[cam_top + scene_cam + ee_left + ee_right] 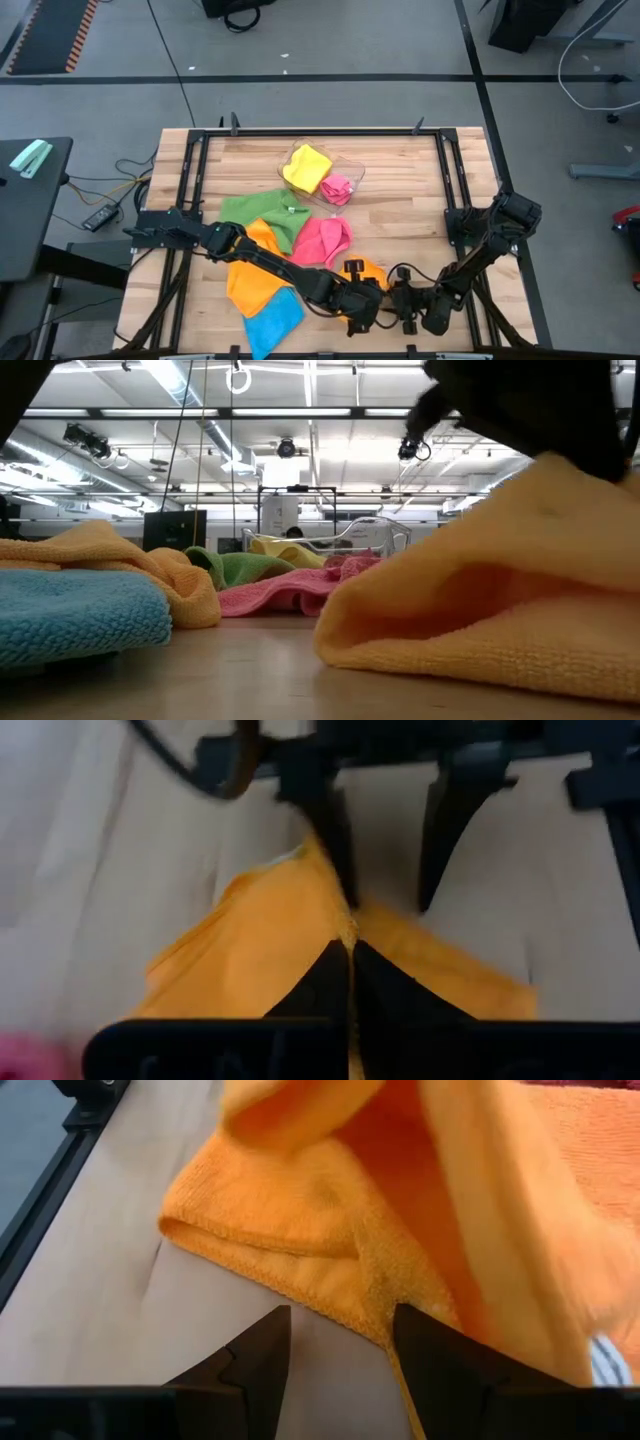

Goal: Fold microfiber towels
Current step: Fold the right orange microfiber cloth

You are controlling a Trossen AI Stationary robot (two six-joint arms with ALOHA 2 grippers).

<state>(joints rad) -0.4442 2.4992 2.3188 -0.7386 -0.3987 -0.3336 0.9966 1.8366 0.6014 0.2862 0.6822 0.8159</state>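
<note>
Nearest the low camera, a rumpled orange towel [480, 610] fills the front of the table [400, 215], with both arms bent over it. Going left to right across the table from above: a blue towel [272, 320] at the front edge, a second orange towel [252, 280] behind it, a green towel [258, 208], a pink towel [322, 240], and farther back a clear tray [352, 166] holding a yellow towel [306, 166] and another pink one. The left gripper [350, 955] has its fingers pressed together on an edge of the front orange towel — a thin pinch of fabric. The right gripper [340, 1330] sits just beside it with its fingers parted around the hem, gripping nothing that I can see. To fold this well, I judge the right fingers should close on a matching corner — then both should lift evenly, keep the cloth taut and lay edge over edge without bunching.
</note>
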